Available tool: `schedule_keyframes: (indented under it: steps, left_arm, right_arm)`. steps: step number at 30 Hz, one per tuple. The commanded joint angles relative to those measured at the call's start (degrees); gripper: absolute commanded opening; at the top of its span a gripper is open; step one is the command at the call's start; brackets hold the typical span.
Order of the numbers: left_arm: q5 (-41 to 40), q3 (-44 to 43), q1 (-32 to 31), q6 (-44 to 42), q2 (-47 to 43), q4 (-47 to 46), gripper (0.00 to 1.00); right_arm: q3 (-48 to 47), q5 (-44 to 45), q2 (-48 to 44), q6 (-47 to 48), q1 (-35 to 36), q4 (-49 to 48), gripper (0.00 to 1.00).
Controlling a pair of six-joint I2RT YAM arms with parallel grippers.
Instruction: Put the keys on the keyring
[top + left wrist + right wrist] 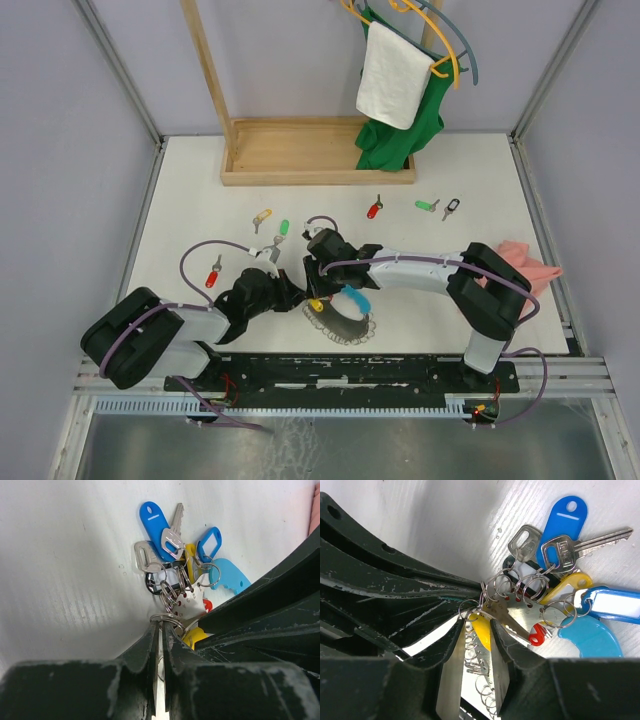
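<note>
Top external gives us one white table (200, 190). At its far edge stands one wooden rack (300, 165) hung with one green garment (395, 140) and one white towel (392, 75). One pink cloth (528, 262) lies at the right edge. The two arms meet at the front centre over the keyring (340, 318), which lies on the table. We count six loose keys (374, 209) spread on the table: two red, two green, one yellow, one black.

In the left wrist view, the left gripper (160, 627) is clenched on a thin ring of the keyring's bunch. The right gripper (477, 626) straddles one yellow tag (482, 632); we cannot tell whether it pinches. The bunch also carries two blue tags (562, 522).
</note>
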State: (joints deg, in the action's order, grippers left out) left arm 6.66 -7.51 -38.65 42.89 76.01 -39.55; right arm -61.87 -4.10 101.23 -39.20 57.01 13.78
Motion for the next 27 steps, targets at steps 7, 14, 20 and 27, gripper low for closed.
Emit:
schedule_keyframes:
  steps: [7,14,20,27]
  left_arm:
    - [0.82,0.48,-0.28,2.78,-1.55,-2.56,0.11]
    - [0.51,0.08,-0.27,3.06,-1.66,-1.67,0.1]
    - [0.81,-0.09,-0.26,3.4,-1.95,-1.61,0.1]
    - [-1.25,0.27,-0.29,1.97,-6.15,1.05,0.13]
  right_arm:
    - [-2.06,-1.03,2.03,0.42,1.12,-0.71,0.41]
    - [-2.91,1.19,3.3,1.64,2.26,0.9,0.42]
    - [-3.96,5.23,3.26,3.81,2.9,3.97,0.24]
    - [-4.12,5.19,-0.61,8.62,2.74,4.95,0.01]
